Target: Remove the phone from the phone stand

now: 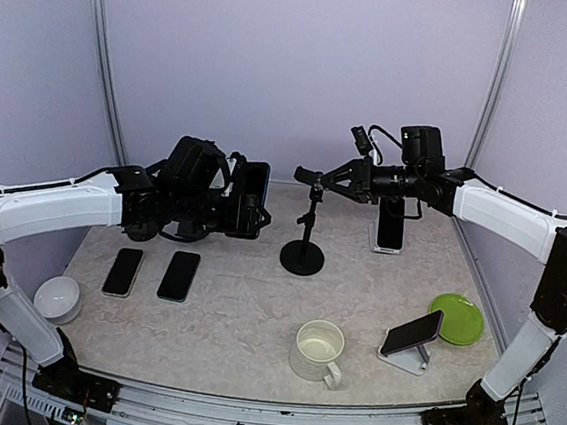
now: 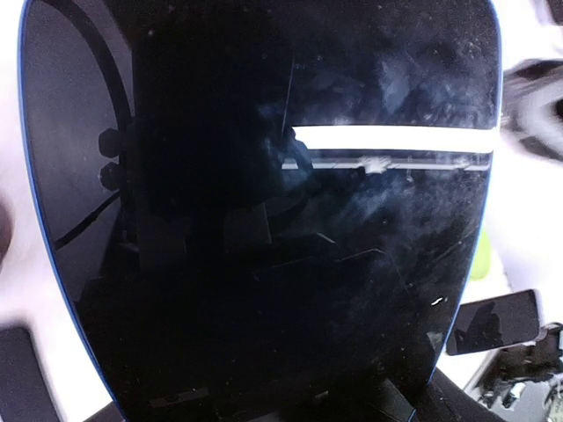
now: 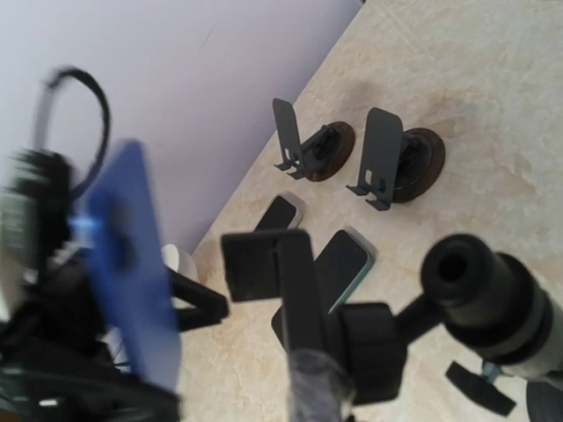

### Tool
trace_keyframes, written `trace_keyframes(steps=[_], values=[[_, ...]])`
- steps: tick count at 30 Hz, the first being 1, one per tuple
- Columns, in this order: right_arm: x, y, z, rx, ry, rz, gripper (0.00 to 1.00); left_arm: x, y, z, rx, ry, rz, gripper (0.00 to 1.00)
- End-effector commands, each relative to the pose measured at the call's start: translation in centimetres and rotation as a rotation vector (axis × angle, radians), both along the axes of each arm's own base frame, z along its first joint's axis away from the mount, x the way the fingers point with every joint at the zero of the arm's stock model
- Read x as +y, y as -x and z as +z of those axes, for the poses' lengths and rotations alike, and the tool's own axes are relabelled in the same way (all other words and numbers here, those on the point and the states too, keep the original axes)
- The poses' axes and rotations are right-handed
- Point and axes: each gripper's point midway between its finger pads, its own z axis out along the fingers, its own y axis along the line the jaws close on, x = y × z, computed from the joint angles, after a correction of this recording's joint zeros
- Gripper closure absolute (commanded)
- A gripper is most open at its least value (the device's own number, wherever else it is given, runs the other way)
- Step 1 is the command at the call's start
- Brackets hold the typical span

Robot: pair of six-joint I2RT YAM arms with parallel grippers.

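Blue-edged phone (image 2: 264, 264) (dark screen), in left claw (image 1: 242, 209), stand (image 1: 302, 258) apart

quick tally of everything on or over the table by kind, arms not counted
dark-screened phones: 5
phone stands, black or white: 5
white ceramic bowl: 1
cream mug: 1
green round plate: 1
total: 13

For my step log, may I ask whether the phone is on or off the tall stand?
Off: the jaws of the left gripper hold the phone apart from the stand, whose bare top the right gripper grips.
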Motion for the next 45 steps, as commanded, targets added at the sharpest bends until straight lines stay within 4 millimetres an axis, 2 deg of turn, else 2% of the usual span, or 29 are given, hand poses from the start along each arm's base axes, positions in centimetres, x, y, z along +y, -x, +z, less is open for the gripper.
trace_keyframes(steps=[1, 6, 10, 19, 32, 40, 45], values=[[-1.2, -0.3, 0.4, -0.004, 0.007, -0.053, 1.0, 2.5, 0.5, -3.1, 0.109, -0.05, 0.151, 0.67], [-1.2, -0.2, 0.4, -0.004, 0.006, -0.052, 1.0, 3.2, 1.9, -8.5, 0.242, -0.107, 0.211, 0.67], [-1.2, -0.1, 0.3, -0.003, 0.008, -0.044, 1.0, 3.2, 2.7, -11.7, 0.312, -0.139, 0.258, 0.67], [-1.2, 0.2, -0.3, 0.007, 0.016, -0.038, 1.0, 1.0, 3.6, -17.0, 0.41, -0.266, 0.297, 0.68], [-1.0, 0.3, 0.7, -0.017, 0.016, -0.015, 1.0, 1.0, 2.5, -20.7, 0.433, -0.392, 0.319, 0.65], [-0.7, 0.0, 1.3, -0.031, 0.01, -0.004, 1.0, 1.7, 2.7, -22.1, 0.456, -0.419, 0.32, 0.56], [-0.5, -0.2, 1.6, -0.038, 0.003, 0.003, 1.0, 1.5, 3.2, -22.7, 0.476, -0.426, 0.3, 0.39]])
